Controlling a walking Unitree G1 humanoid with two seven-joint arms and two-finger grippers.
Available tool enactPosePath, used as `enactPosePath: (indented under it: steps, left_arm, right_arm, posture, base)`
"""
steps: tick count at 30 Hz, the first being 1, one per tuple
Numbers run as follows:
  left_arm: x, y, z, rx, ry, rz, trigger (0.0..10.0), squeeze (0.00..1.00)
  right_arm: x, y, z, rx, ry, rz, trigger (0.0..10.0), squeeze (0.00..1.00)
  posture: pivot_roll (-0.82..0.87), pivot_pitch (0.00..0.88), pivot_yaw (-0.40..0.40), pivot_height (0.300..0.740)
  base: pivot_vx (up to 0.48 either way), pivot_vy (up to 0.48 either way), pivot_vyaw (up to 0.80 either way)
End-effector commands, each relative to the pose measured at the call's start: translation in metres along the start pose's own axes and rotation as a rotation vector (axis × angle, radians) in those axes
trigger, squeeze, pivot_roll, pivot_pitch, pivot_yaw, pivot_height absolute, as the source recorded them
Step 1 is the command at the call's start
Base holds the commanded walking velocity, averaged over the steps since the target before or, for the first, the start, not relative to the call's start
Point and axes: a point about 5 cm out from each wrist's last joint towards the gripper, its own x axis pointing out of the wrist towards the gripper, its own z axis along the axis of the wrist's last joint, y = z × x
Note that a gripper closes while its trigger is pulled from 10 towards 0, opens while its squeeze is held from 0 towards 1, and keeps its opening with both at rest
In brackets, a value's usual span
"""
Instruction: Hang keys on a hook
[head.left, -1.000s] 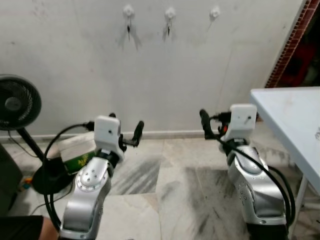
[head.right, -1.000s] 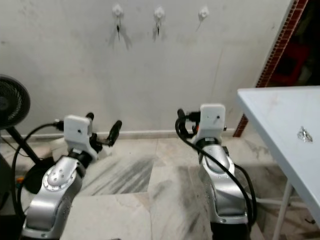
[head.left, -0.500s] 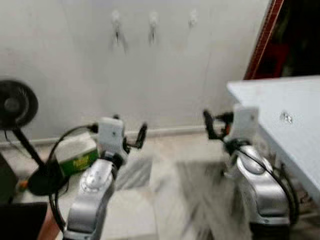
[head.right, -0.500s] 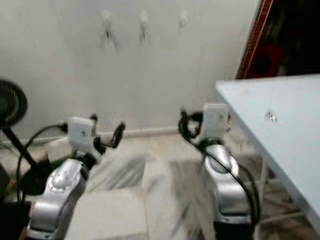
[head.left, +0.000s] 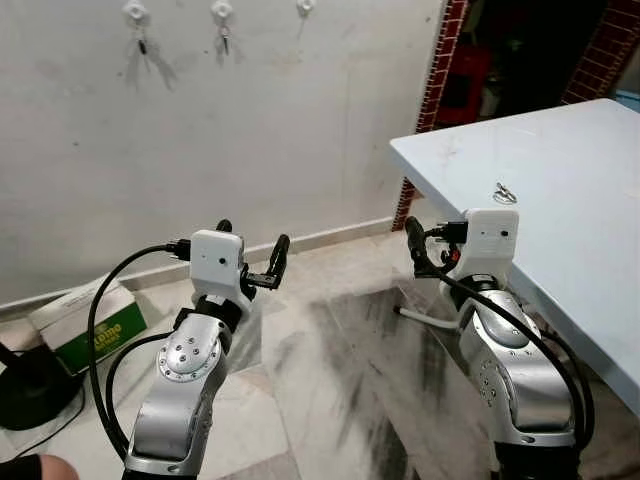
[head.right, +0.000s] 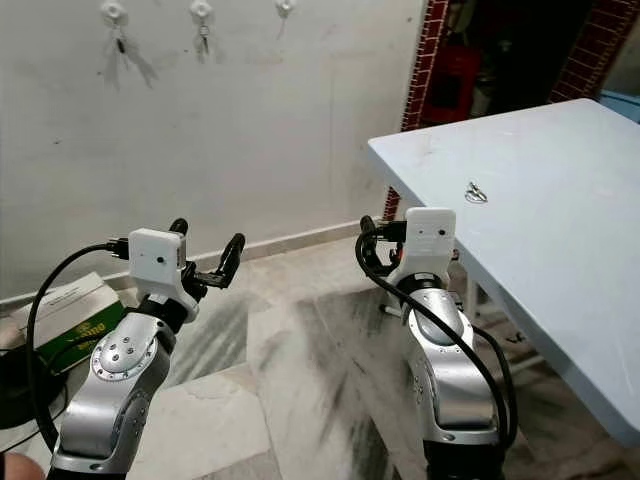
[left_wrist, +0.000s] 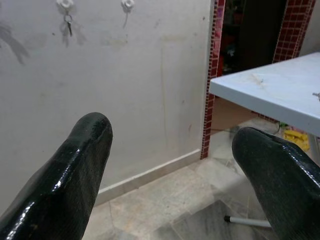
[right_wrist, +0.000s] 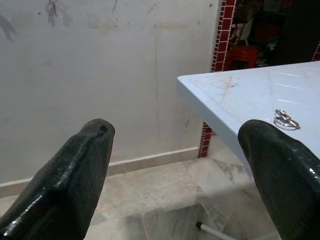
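A small ring of keys (head.left: 505, 192) lies on the pale blue table (head.left: 560, 240) at my right, also ahead of the right wrist as the keys (right_wrist: 286, 119). Three white hooks (head.left: 222, 10) sit high on the grey wall at the upper left; small dark items hang from two of them, one of which looks like a key (left_wrist: 68, 25). My left gripper (head.left: 252, 240) is raised over the floor, open and empty. My right gripper (right_wrist: 175, 170) is open and empty too, held at the table's left edge, close to its far left corner.
A red brick pillar (head.left: 440, 60) stands between wall and table. A green and white box (head.left: 85, 320) and a black fan base (head.left: 25, 385) lie on the floor at left. A white table foot (head.left: 420, 318) lies on the marble floor.
The camera has swung to the right: hooks slid to the upper left and the table with the keys fills more of the right side. Both arms keep the same raised pose.
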Motion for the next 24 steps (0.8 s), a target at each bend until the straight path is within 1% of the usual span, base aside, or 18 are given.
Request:
enactPosePath:
  steps: [1, 2, 3, 7, 9, 11, 12, 15, 19, 22, 23, 24]
  left_arm:
    - [0.000, 0.001, -0.001, 0.018, -0.001, 0.008, 10.0, 0.00]
    - [-0.002, 0.004, -0.003, 0.034, -0.001, 0.022, 10.0, 0.00]
    - [-0.002, 0.005, -0.005, 0.030, -0.001, 0.028, 10.0, 0.00]
    - [-0.004, 0.010, -0.008, 0.030, -0.005, 0.056, 10.0, 0.00]
    - [-0.004, 0.018, -0.010, 0.028, -0.013, 0.100, 10.0, 0.00]
    - [-0.004, 0.018, -0.010, 0.029, -0.014, 0.104, 10.0, 0.00]
    - [-0.003, 0.022, -0.011, 0.036, -0.022, 0.127, 10.0, 0.00]
    - [-0.002, 0.024, -0.012, 0.031, -0.028, 0.144, 10.0, 0.00]
    - [0.000, 0.025, -0.012, 0.042, -0.045, 0.146, 10.0, 0.00]
    - [-0.001, 0.025, -0.016, 0.045, -0.037, 0.143, 10.0, 0.00]
    - [-0.004, 0.027, -0.025, 0.053, -0.006, 0.141, 10.0, 0.00]
    - [-0.005, 0.027, -0.029, 0.029, 0.009, 0.138, 10.0, 0.00]
  right_arm:
    - [0.000, 0.000, -0.002, -0.005, 0.007, 0.002, 10.0, 0.00]
    - [-0.002, 0.001, -0.003, -0.029, -0.009, 0.019, 10.0, 0.00]
    - [-0.004, 0.001, -0.005, -0.037, -0.015, 0.023, 10.0, 0.00]
    - [-0.008, -0.001, -0.010, -0.046, -0.035, 0.023, 10.0, 0.00]
    - [-0.013, 0.000, -0.013, -0.086, -0.067, 0.024, 10.0, 0.00]
    - [-0.013, 0.000, -0.013, -0.091, -0.070, 0.024, 10.0, 0.00]
    - [-0.013, 0.000, -0.016, -0.098, -0.077, 0.008, 10.0, 0.00]
    - [-0.014, 0.001, -0.018, -0.102, -0.086, -0.011, 10.0, 0.00]
    - [-0.014, 0.008, -0.023, -0.119, -0.107, -0.023, 10.0, 0.00]
    - [-0.014, 0.008, -0.024, -0.119, -0.105, -0.024, 10.0, 0.00]
    - [-0.013, 0.005, -0.028, -0.119, -0.092, -0.032, 10.0, 0.00]
    - [-0.013, 0.002, -0.031, -0.119, -0.083, -0.037, 10.0, 0.00]
  posture:
    - [-0.01, 0.000, -0.009, 0.740]
    - [-0.01, 0.000, -0.009, 0.740]
    - [-0.01, 0.000, -0.009, 0.740]
    - [-0.01, 0.000, -0.009, 0.740]
    - [-0.01, 0.000, -0.009, 0.740]
    - [-0.01, 0.000, -0.009, 0.740]
    - [-0.01, 0.000, 0.010, 0.740]
    - [-0.01, 0.000, 0.017, 0.740]
    - [-0.01, 0.000, 0.022, 0.740]
    - [-0.01, 0.000, 0.021, 0.740]
    - [-0.01, 0.000, 0.021, 0.740]
    - [-0.01, 0.000, 0.018, 0.740]
  base:
    - [0.000, 0.000, -0.78]
    - [0.000, 0.000, -0.77]
    - [0.000, 0.000, -0.77]
    - [0.000, 0.000, -0.76]
    - [0.000, 0.000, -0.76]
    - [0.000, 0.000, -0.76]
    - [0.000, 0.000, -0.77]
    - [0.000, 0.000, -0.78]
    - [0.000, 0.000, -0.78]
    - [0.000, 0.000, -0.78]
    - [0.000, 0.000, -0.78]
    - [0.000, 0.000, -0.78]
